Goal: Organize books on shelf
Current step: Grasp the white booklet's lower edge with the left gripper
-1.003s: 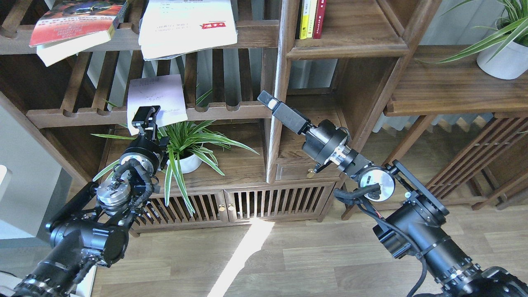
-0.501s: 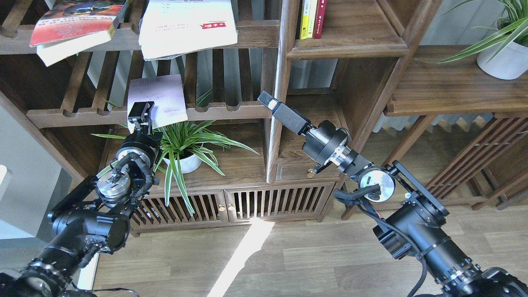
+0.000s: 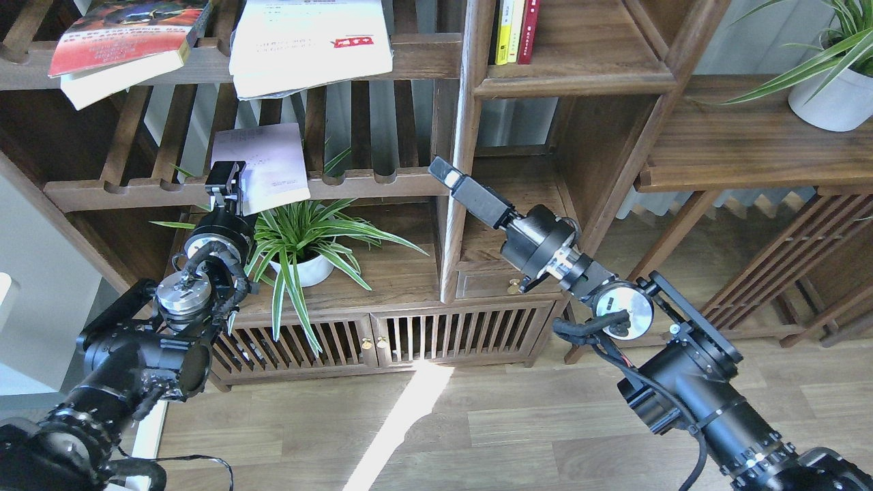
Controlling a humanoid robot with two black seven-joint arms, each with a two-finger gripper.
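A thin pale-pink book (image 3: 266, 160) lies on the lower slatted rack, hanging over its front rail. My left gripper (image 3: 225, 176) is at the book's lower left corner and overlaps it; its fingers cannot be told apart. A thick red-orange book (image 3: 123, 37) and a large white book with a red logo (image 3: 310, 41) lie on the upper rack. Yellow (image 3: 508, 31) and dark-red (image 3: 528, 31) spined books stand on the narrow plank shelf (image 3: 573, 80). My right gripper (image 3: 443, 168) points up-left in front of the upright post, holding nothing I can see.
A potted spider plant (image 3: 307, 239) stands on the low cabinet top under my left gripper. The upright post (image 3: 464, 136) divides racks from shelf. Another potted plant (image 3: 829, 95) sits on the side table (image 3: 736, 157) at right.
My left gripper has moved up and to the left, from the pink book's bottom edge to its lower left corner. My right arm has shifted slightly.
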